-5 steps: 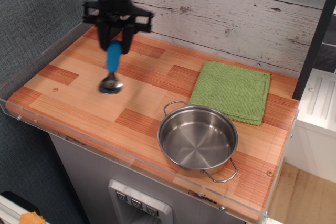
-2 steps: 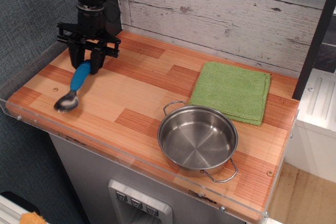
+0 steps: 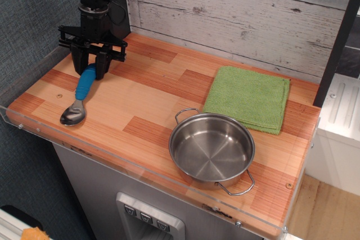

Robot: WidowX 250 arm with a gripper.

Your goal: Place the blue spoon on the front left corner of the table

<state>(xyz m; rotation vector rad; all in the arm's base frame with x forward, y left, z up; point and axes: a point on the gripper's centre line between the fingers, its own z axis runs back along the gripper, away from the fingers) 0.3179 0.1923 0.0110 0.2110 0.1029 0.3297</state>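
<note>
Below the end effector (image 3: 91, 71), the blue spoon (image 3: 80, 97) is being gripped by its handle top, its bowl lying near the front left corner (image 3: 25, 111) of the surface. If released tilted, it is likely being risked against the clear rim (image 3: 11, 117).

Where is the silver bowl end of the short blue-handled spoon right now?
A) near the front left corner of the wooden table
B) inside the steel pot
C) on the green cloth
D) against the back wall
A: the blue-handled spoon's silver bowl lies near the wooden table's front left corner, its handle between the gripper's fingers.
</note>
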